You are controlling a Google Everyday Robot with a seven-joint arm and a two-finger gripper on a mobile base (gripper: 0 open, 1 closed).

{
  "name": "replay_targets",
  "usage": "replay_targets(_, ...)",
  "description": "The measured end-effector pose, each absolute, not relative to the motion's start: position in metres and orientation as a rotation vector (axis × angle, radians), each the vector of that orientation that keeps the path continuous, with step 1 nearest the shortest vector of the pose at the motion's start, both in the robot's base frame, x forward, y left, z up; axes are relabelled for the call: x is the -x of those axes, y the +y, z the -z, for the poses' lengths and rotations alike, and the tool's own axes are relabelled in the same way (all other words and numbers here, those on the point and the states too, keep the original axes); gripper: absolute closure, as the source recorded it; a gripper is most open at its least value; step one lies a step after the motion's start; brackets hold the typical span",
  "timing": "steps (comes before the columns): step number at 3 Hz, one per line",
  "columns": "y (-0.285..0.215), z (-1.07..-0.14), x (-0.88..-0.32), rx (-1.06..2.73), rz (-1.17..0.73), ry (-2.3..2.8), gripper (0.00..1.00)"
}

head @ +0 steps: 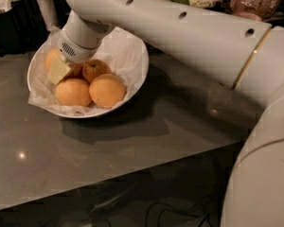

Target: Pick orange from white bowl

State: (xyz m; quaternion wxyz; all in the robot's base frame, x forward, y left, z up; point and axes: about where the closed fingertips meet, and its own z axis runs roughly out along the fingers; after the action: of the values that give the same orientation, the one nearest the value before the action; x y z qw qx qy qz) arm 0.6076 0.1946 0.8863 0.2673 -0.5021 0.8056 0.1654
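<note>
The white bowl [132,79], lined with crinkled white paper, stands on the grey table at the upper left and holds several oranges. My gripper [61,70] reaches down into the bowl's back left part. It is right against a pale yellow block there, which hides part of an orange. A smaller orange with a dark stem dimple [95,69] lies just right of the gripper. Two more oranges [73,92] [107,90] lie at the bowl's front.
My white arm [189,37] crosses the upper right of the view above the table [132,150]. Dark clutter and containers [255,1] stand behind the table's far edge. The table's front edge runs along the bottom.
</note>
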Motion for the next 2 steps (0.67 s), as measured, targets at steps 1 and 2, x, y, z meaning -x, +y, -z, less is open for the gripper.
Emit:
replay_targets(1,0.192,-0.896,-0.605,1.352,-0.492,2.143,0.96)
replay_targets(2,0.182,-0.923,-0.602,1.319,-0.594,2.058,1.0)
